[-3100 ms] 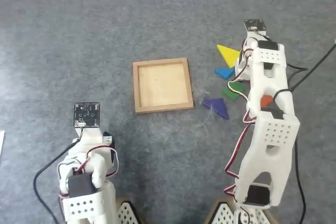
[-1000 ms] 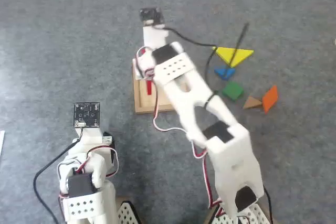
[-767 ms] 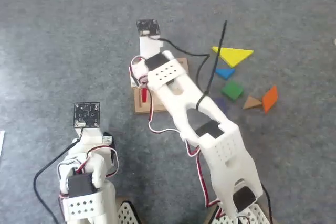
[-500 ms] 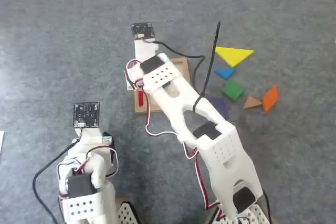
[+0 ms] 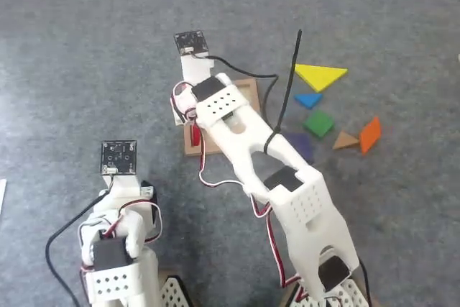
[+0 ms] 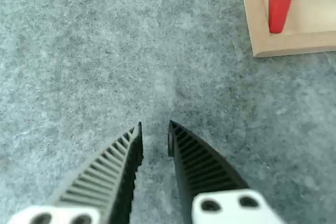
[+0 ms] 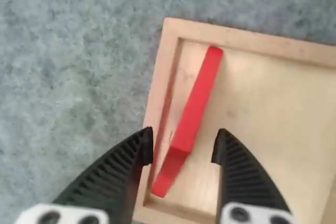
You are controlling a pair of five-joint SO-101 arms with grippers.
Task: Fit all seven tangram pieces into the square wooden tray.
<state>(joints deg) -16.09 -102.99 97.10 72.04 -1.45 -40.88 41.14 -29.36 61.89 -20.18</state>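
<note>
The right pincer (image 7: 182, 142) hangs over one corner of the square wooden tray (image 7: 252, 39), and its two fingers are apart. Between them is the red piece (image 7: 197, 103), and neither finger seems to touch it. This piece is inside the tray, close along one wall. One end is in the corner just under the pincer and the other end points away from it. It looks tilted on its edge against the wall, but I cannot tell this surely.

The other pieces lie on the grey surface (image 6: 79, 51), outside the tray and well apart from the right pincer, on the other side of its arm. They are the yellow triangle (image 5: 320, 75), the blue triangle (image 5: 309, 99), the green square (image 5: 317, 124), the brown triangle (image 5: 346, 140) and the orange piece (image 5: 369, 135) touching it. The purple piece (image 5: 302, 146) is partly hidden by the arm.

The left pincer (image 6: 155, 135) is low over the bare surface. Its fingers are only a little apart, with a narrow gap, and they hold nothing. The tray corner with the red piece is ahead of it and to one side.
</note>
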